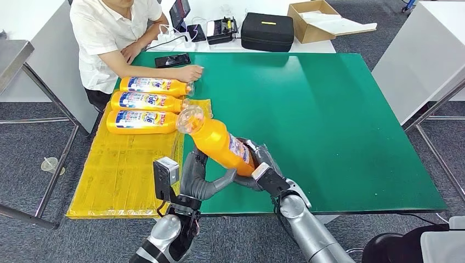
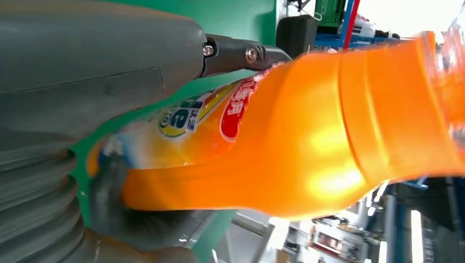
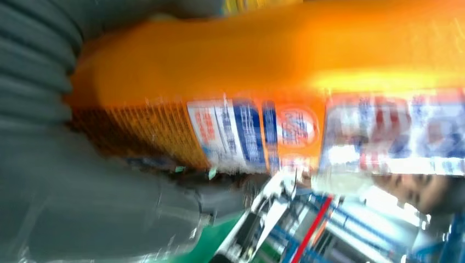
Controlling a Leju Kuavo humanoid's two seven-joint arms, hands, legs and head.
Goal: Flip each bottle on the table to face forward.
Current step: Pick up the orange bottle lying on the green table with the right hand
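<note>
Orange plastic, a clear cap and a blue, white and red label make up the held bottle, which is lifted above the near edge of the green table and tilted, cap toward the far left, base toward the near right. The left hand wraps its lower body from the left, thumb running under it; the left wrist view shows the thumb along the label and dark fingers under the base. The right hand clasps the base end from the right, fingers closed around it.

Three more bottles of the same kind lie side by side on a yellow mat at the table's far left, labels up, caps pointing right. A person in a white shirt sits at the far left corner, one hand resting just beyond the cap of the farthest bottle. A dark phone lies on the green surface near that person.

Beyond the table, a white bench carries a black case, an open cardboard box and small electronics. Grey carpet covers the floor, with metal-legged tables to either side.
</note>
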